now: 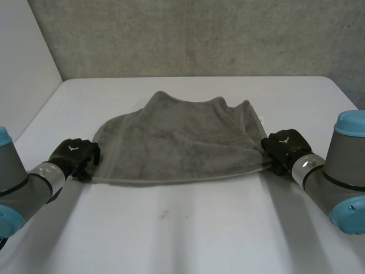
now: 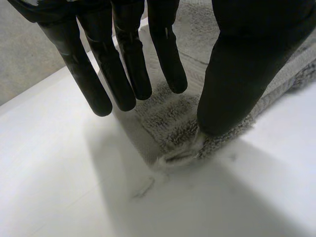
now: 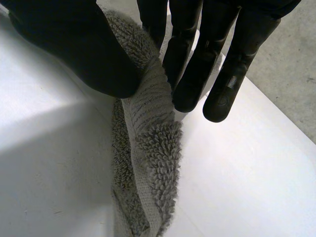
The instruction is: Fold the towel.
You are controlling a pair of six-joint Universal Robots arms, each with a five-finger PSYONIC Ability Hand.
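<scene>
A grey terry towel is seen spread across the middle of a white table. Its near edge is raised only at its right end and runs between two black robot hands, and its far edge is left rumpled on the surface.

The towel's near left corner is not yet pinched by the left hand. In the left wrist view the thumb is held at the frayed corner and the straight fingers are still apart from it. Where their tips meet the pile is hard to make out.

The towel's near right corner is clamped by the right hand. In the right wrist view a fold of looped cloth is gripped between thumb and fingers and is left hanging beneath them, its lower end cut off.

Both palms are cut off in the wrist views. In the head view the left arm and the right arm are cropped on either side of the towel. Whatever lies under the raised cloth is hidden. A mottled grey wall is seen beyond the towel.
</scene>
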